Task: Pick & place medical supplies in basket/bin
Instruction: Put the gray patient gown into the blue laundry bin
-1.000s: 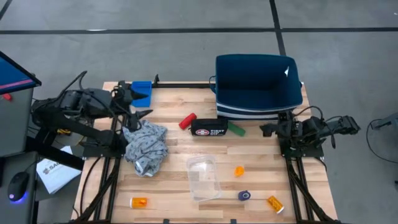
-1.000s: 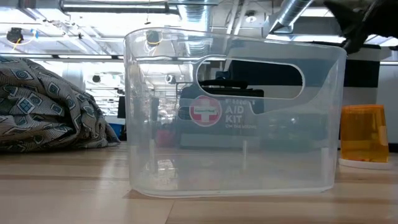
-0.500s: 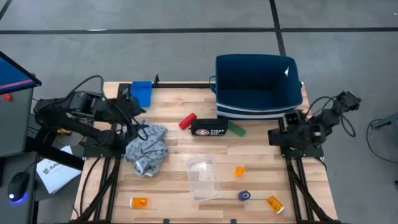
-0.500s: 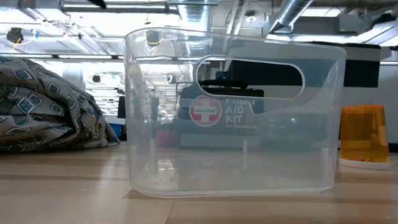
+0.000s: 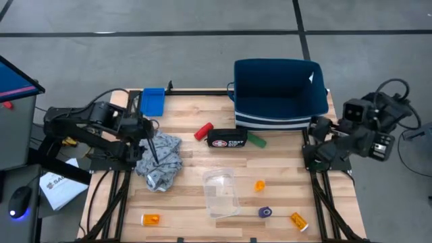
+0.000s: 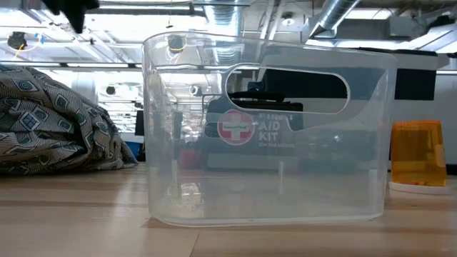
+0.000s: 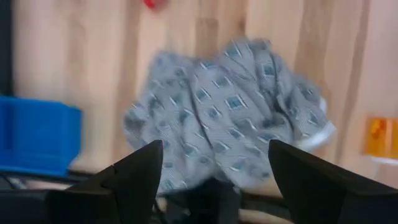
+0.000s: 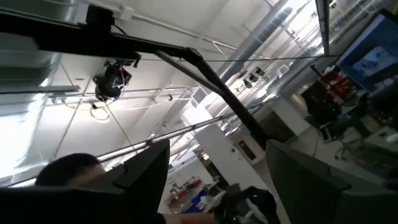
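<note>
1. High view: left gripper (image 5: 154, 150) hangs over the grey cloth (image 5: 160, 160) at the table's (image 5: 189, 189) left side. Right gripper (image 5: 316, 128) is folded back at the right edge, just beside the navy bin (image 5: 280, 94). The bin sits at the far right of the table. In front of it: red roll (image 5: 203, 130), black first aid pouch (image 5: 227, 140), green roll (image 5: 256, 140). Nearer: clear plastic tub (image 5: 221, 192), orange bottles (image 5: 260, 185) (image 5: 150, 219) (image 5: 298, 221), blue roll (image 5: 265, 212). Blue tray (image 5: 153, 100) at far left corner.
2. Low view: clear tub up close, cloth on its left, one orange bottle (image 6: 418, 158) on its right, pouch behind it.
3. Left wrist view: fingers (image 7: 134, 171) spread wide, nothing between them, cloth (image 7: 230, 121) directly ahead.
4. Right wrist view: fingers (image 8: 146, 165) apart, empty, pointing up at the ceiling.
</note>
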